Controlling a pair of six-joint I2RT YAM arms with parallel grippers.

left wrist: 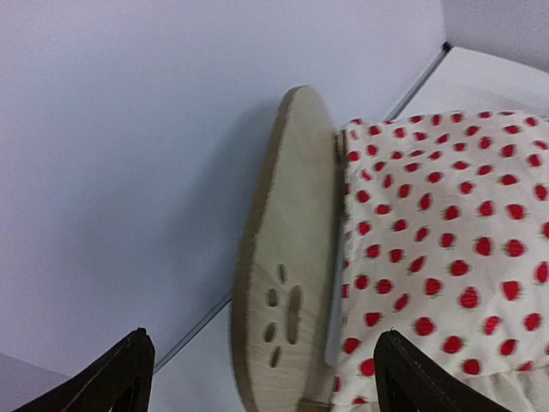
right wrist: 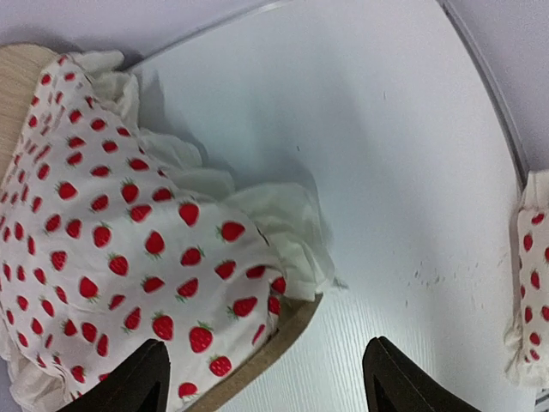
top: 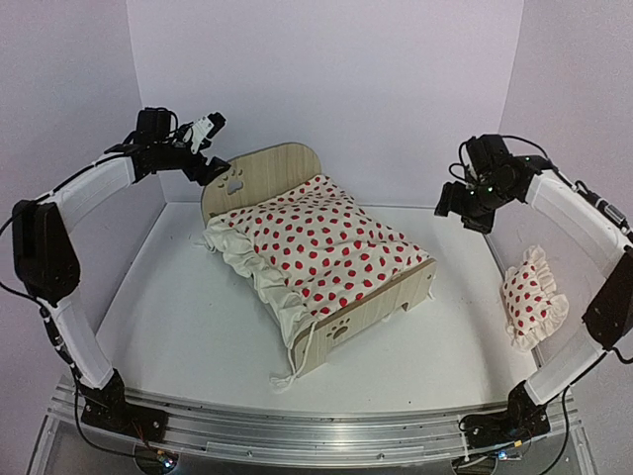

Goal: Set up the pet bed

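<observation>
Pinching the small red-dotted ruffled pillow (top: pixel 534 297) mid-body would suit the wide-open, empty right gripper (right wrist: pixel 266 373); the left gripper (left wrist: pixel 266 369) gapes empty too.

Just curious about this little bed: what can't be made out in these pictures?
- The mattress: hidden under the duvet, every view.
- The pillow: cut off by the right wrist view's right edge.
- The headboard foot: cut off by the left wrist view's bottom edge.

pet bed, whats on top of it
A red-dotted duvet is spread over the pet bed, its ruffle hanging over one side. Headboard and footboard stick out. Whatever lies under the duvet is covered. The pillow is off to the side on the table.
</observation>
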